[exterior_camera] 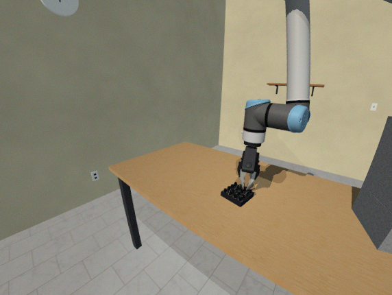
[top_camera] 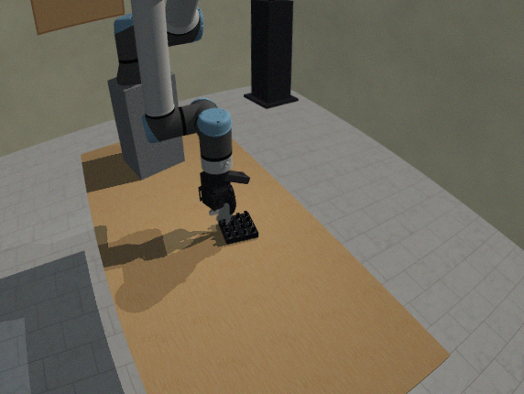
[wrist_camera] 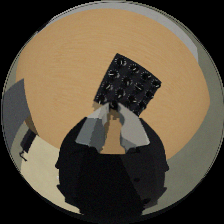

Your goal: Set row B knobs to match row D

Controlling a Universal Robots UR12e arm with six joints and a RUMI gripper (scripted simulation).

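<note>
The black knob box [top_camera: 243,238] [exterior_camera: 230,199] [wrist_camera: 117,83] lies flat on the wooden table, its rows of small black knobs facing up. It sits at a slant in the wrist view. My gripper [top_camera: 227,221] [exterior_camera: 245,188] [wrist_camera: 113,103] points down at the box. Its pale fingertips are nearly together around one knob, at the edge of the box nearest the gripper in the wrist view, the second from the left there. The fingers hide part of that knob. The marks are too small to read, and I cannot make out the socket or tell which row this is.
The table [top_camera: 293,293] [exterior_camera: 178,161] extends around the box. The grey robot pedestal [top_camera: 151,151] [exterior_camera: 373,206] stands at one end of it. A dark column [top_camera: 271,50] stands on the floor beyond the table. The arm's shadow falls beside the box.
</note>
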